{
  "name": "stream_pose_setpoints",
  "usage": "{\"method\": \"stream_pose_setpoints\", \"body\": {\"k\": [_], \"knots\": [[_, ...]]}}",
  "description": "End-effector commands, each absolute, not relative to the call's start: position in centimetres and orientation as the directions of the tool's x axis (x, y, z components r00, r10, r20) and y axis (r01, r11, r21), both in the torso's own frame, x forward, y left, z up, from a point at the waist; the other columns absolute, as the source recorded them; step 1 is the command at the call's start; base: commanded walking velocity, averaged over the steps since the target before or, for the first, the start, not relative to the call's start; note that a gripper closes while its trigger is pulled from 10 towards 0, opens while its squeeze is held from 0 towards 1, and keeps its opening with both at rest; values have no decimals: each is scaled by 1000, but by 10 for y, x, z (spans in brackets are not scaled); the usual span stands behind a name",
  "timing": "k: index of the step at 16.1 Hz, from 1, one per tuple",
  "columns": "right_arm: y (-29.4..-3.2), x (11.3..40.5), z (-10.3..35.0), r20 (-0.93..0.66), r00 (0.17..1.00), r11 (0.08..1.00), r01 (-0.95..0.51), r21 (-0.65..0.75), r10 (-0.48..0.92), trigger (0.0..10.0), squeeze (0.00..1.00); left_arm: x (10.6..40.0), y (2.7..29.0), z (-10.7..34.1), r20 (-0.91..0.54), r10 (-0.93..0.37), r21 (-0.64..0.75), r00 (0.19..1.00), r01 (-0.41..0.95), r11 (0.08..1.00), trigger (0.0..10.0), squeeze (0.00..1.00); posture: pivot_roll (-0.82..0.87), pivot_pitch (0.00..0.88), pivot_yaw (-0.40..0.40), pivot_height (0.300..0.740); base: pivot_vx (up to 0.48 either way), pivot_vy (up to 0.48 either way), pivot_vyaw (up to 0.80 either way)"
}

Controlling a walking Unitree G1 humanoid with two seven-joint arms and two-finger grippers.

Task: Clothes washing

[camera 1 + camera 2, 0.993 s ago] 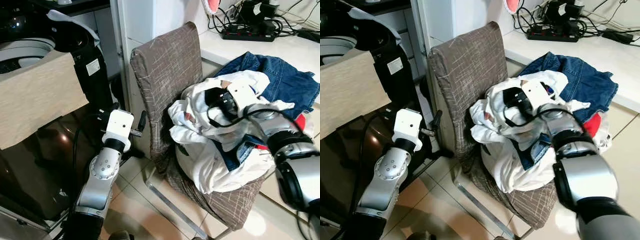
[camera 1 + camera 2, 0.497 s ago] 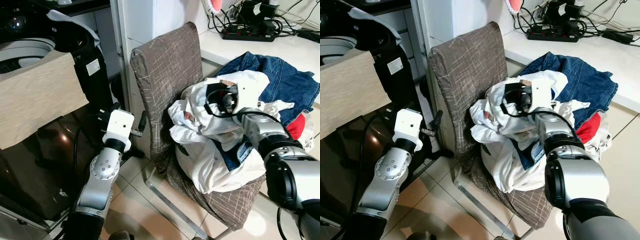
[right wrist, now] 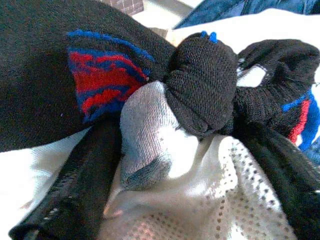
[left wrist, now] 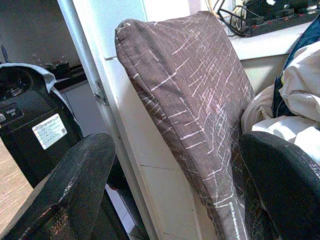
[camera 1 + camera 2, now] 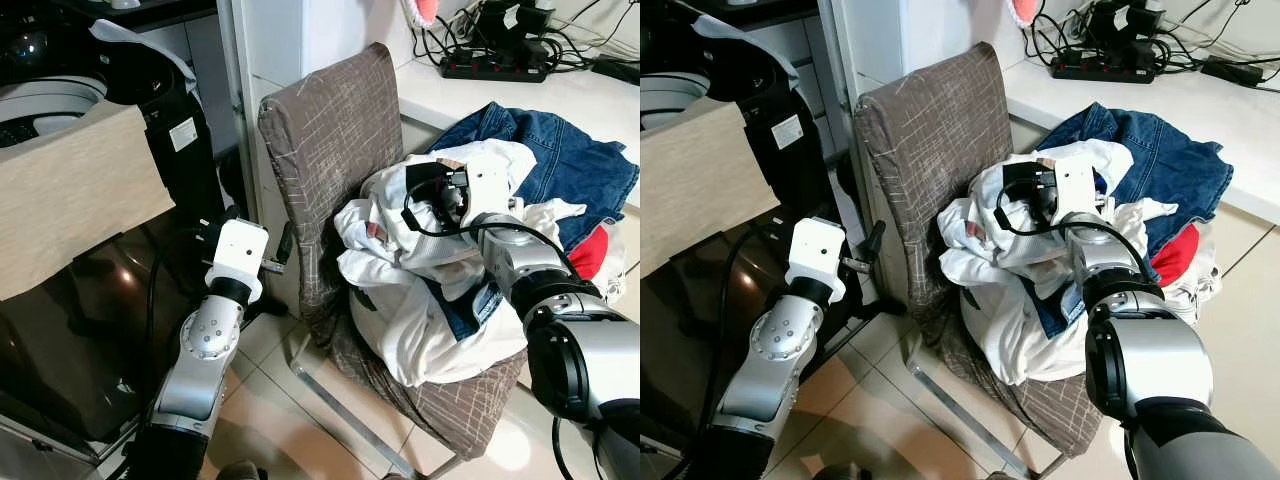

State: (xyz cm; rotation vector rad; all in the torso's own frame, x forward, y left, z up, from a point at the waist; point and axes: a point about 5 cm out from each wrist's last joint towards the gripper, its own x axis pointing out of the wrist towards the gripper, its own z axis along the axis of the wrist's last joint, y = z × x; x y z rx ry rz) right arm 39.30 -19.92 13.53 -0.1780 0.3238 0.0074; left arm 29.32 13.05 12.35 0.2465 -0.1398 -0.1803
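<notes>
Right tool [image 3: 165, 165] amid knitted socks [image 3: 200, 85]

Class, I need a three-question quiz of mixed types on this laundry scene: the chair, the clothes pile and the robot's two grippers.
1. True or false: the blue jeans lie on the floor under the chair.
2. Which gripper is down on the clothes pile? A) left B) right
3. Fill in: the left gripper hangs open beside the chair's ____.

Key
1. False; they lie at the back of the pile, against the white counter.
2. B; the right gripper rests among dark socks and white mesh cloth.
3. Backrest.
</notes>
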Motion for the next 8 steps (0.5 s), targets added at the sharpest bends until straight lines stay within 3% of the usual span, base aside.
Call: {"method": "stream_pose_setpoints", "body": {"k": [1,8], "knots": [[-196,394,137,-296,955,982,-40,-187,-17,0,0,292,131,123,110,-187,248,976,156,956,10000,0,89,15,-41,732,0,0,0],[-193,395,141,-222,975,978,-33,-205,-14,0,0,293,129,123,108,-202,254,973,169,952,10000,0,80,7,-33,732,0,0,0]]}}
